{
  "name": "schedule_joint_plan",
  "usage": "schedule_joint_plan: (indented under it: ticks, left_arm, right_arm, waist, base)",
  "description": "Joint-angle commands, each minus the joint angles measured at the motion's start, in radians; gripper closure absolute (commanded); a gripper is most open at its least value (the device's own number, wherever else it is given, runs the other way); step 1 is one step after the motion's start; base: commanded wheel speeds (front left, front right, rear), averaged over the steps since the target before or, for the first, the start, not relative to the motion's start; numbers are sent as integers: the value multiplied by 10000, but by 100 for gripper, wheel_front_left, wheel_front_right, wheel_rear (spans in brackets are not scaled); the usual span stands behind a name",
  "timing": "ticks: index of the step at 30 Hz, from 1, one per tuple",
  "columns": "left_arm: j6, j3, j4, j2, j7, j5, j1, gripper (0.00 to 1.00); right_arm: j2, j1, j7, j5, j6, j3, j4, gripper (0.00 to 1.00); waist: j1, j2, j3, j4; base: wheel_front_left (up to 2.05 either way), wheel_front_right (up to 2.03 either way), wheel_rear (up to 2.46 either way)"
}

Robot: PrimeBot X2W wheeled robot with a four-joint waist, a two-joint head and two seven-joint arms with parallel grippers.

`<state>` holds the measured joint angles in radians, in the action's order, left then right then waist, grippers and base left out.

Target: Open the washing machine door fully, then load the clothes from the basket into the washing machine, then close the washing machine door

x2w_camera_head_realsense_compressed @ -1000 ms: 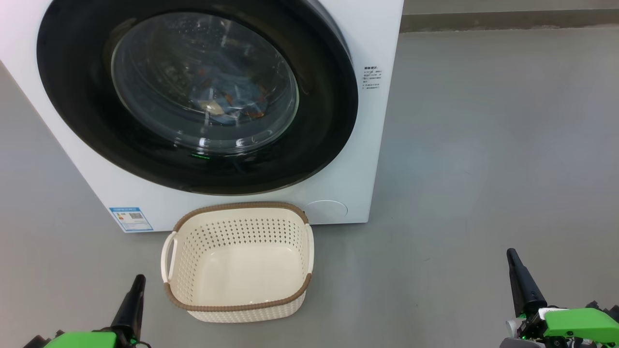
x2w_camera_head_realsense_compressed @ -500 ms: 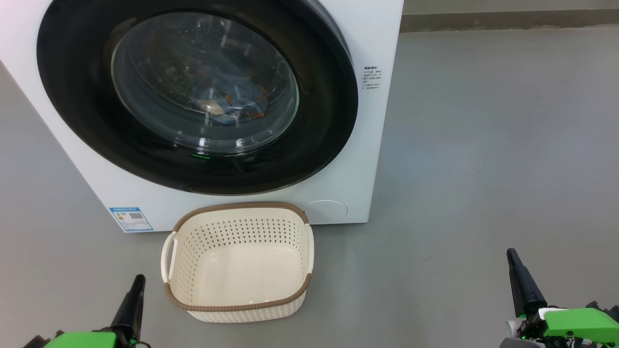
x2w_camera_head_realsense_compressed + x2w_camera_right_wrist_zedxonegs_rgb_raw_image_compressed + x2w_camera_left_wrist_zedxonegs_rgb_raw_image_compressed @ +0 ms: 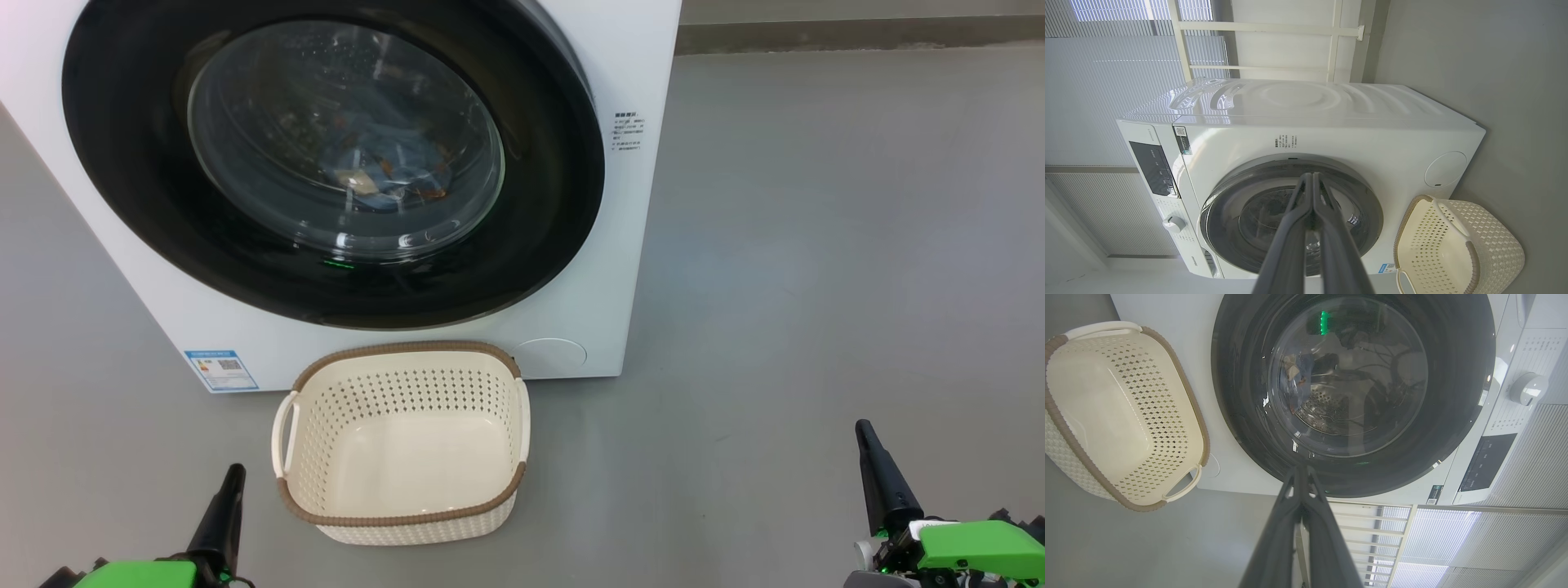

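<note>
The large round glossy black washing machine door (image 3: 335, 155) lies ahead, nearer the pressed-together left claw (image 3: 233, 483) than the equally pressed-together right claw (image 3: 867, 443).

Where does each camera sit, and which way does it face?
Head: above, looking down at the washing machine door and basket; left gripper lower left, right gripper lower right.
Left wrist: rolled sideways, facing the washing machine door along its shut fingers.
Right wrist: rolled oppositely, facing the washing machine past shut fingers.
All share the basket.
</note>
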<state>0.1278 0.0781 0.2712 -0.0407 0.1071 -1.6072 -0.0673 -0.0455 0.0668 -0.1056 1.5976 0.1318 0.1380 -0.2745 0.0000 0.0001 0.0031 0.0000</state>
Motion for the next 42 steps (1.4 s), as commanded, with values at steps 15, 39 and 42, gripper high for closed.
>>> schedule_joint_plan:
  ticks: [15,39,42]
  left_arm:
    - [29,359,-263,-101,63,-12,-407,100]
    - [29,362,-263,-99,66,-9,-408,100]
    - [29,363,-263,-99,66,-9,-408,100]
  right_arm:
    - [-47,411,-76,112,-11,-243,297,100]
    - [-47,411,-75,112,-11,-243,297,100]
    - [-47,411,-75,112,-11,-243,297,100]
  waist:
    - [0,-1,0,0]
    - [0,-1,0,0]
    - [0,-1,0,0]
  base:
    - [0,0,0]
    - [0,0,0]
    - [0,0,0]
